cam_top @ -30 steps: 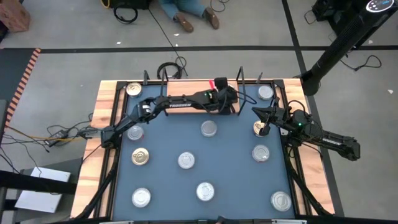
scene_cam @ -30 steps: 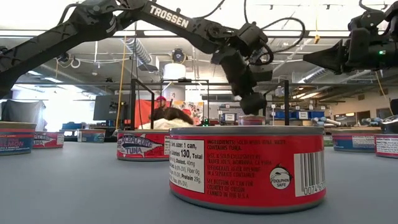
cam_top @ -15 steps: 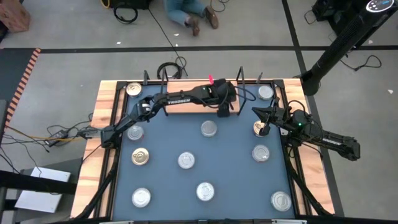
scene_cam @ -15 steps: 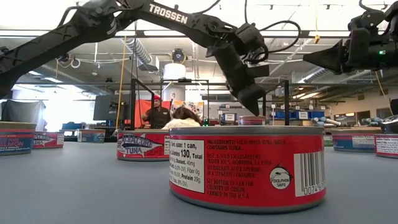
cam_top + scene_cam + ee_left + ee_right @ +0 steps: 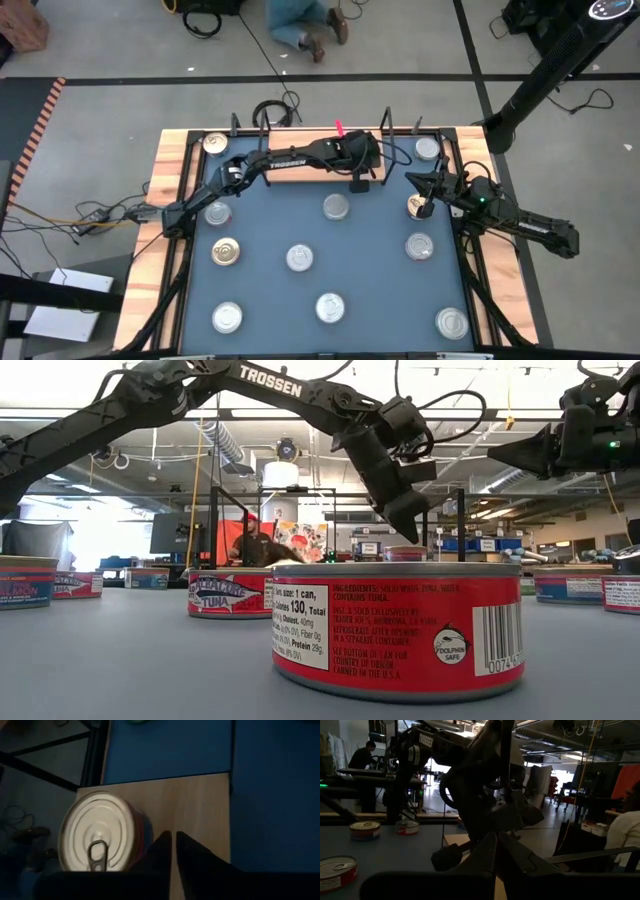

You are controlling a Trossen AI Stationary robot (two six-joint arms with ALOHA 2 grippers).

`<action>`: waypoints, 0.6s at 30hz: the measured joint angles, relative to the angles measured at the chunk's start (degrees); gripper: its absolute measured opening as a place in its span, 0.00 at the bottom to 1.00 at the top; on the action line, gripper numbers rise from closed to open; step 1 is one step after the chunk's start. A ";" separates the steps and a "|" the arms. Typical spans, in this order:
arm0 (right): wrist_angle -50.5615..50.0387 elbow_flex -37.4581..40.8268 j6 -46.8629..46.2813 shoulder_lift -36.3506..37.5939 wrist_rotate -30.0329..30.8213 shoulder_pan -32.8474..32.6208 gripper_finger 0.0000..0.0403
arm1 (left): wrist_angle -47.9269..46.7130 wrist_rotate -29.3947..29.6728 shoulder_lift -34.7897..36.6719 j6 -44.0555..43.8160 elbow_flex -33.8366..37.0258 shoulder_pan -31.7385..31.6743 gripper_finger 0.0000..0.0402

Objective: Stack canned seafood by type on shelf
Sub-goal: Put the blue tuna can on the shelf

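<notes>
A silver-lidded can [image 5: 100,845] sits on the wooden shelf [image 5: 300,172] at top centre. Just beside it, the left gripper [image 5: 358,182] hangs with fingers together, holding nothing. The right gripper [image 5: 412,179], fingers also together, waits at upper right above another can [image 5: 418,206].

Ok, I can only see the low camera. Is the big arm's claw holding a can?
Observer: No. The left wrist view shows the left gripper shut and empty, beside a silver-lidded can standing on the shelf.
Operator: And where's the other arm?
Observer: From above, the right gripper is shut, over a gold-lidded can near the table's right side.
</notes>
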State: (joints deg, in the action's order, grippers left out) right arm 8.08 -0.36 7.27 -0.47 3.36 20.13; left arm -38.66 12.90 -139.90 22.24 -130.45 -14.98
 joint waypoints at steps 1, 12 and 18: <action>0.00 0.00 0.00 0.02 0.00 -0.01 0.07 | 0.08 -0.12 0.00 0.00 0.00 -0.22 0.03; 0.00 0.00 0.00 0.00 0.00 -0.01 0.07 | 1.40 -0.35 -0.08 -1.52 0.60 -1.73 0.01; -0.02 -0.02 0.00 0.00 0.00 -0.01 0.07 | 1.89 -0.34 -1.09 -1.57 0.68 -1.99 0.01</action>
State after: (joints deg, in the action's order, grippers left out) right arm 8.06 -0.38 7.27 -0.47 3.36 20.12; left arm -36.77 12.56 -140.98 20.67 -129.77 -16.97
